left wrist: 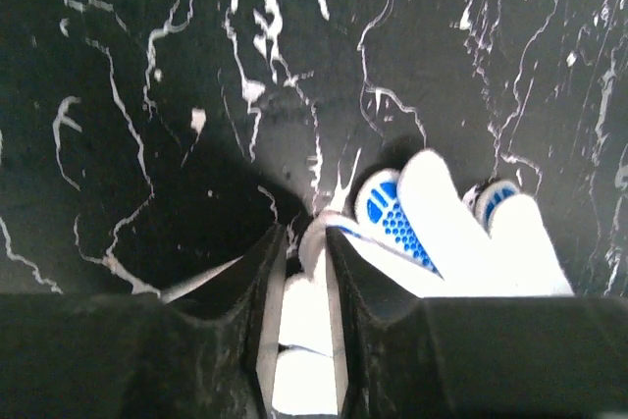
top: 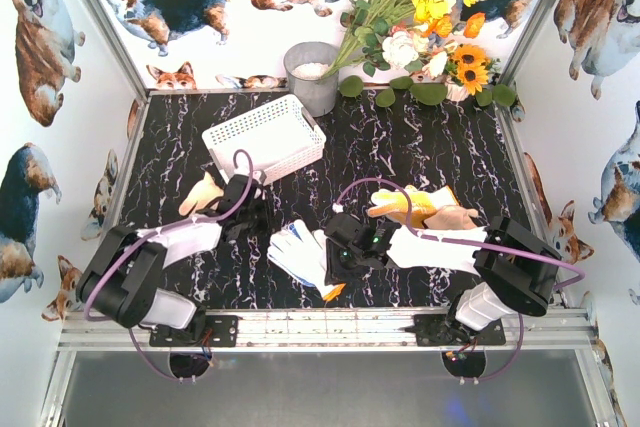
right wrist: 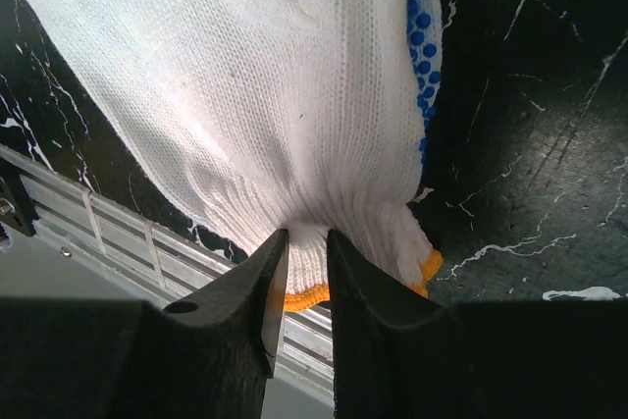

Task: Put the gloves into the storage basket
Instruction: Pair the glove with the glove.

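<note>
Left claw (top: pixel 248 209) sits low over the dark surface (top: pixel 420 147), just in front of the storage basket (top: pixel 265 137), with a cream glove (top: pixel 205 192) beside it. Right claw (top: pixel 340 252) grips a white glove (top: pixel 300 247) near the front edge, and yellow gloves (top: pixel 415 202) lie behind it.

From the left wrist, the left claw (left wrist: pixel 306 233) has its jaws nearly together, empty and close to the white fabric of a dotted glove (left wrist: pixel 442 233).

From the right wrist, the right claw (right wrist: pixel 306 237) is clamped on the orange-edged cuff of the white glove (right wrist: pixel 294 95).
</note>
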### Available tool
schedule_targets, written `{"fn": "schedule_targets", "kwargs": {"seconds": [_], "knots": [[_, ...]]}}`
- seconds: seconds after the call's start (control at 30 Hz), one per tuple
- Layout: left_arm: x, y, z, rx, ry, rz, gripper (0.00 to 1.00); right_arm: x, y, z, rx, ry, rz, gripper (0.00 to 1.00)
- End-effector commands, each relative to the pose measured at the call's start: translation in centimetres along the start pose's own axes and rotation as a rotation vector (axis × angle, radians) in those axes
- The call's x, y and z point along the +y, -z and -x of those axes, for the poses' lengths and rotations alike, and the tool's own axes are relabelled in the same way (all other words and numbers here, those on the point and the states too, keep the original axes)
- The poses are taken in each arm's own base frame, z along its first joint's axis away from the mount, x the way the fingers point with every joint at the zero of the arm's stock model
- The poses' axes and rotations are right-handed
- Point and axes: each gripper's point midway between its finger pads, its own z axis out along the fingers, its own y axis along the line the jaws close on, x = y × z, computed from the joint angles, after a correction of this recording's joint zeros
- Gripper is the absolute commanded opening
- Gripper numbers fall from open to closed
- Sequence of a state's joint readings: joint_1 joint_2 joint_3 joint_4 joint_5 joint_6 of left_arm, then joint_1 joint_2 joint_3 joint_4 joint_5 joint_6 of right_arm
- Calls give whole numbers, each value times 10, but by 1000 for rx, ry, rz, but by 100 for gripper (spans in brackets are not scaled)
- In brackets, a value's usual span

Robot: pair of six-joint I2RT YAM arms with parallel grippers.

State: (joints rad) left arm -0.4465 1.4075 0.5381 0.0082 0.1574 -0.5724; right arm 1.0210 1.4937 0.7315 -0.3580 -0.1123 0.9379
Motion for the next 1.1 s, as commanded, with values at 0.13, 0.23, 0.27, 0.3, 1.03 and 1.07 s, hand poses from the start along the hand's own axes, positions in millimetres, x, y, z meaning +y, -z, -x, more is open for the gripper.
{"fn": "schedule_targets", "kwargs": {"seconds": [0.13,0.23,0.27,0.3,1.03,1.07], "knots": [[-18,1,32,-65,-76,-22,33,-13,-4,3,-28,12,-56,27],[-31,-2,31,-49,-110,-79,35,-12,-4,3,-23,15,-54,27],[-34,-4,28,-34,-121,-92,35,-13,-5,2,-20,16,-55,27],[-37,-7,26,-20,-134,-98,35,-12,-5,3,-19,16,-55,27],[-48,-35,14,82,-311,-71,24,-12,-6,2,-13,19,-54,27],[-48,-36,13,86,-312,-73,22,-12,-6,2,-12,18,-56,27]]}}
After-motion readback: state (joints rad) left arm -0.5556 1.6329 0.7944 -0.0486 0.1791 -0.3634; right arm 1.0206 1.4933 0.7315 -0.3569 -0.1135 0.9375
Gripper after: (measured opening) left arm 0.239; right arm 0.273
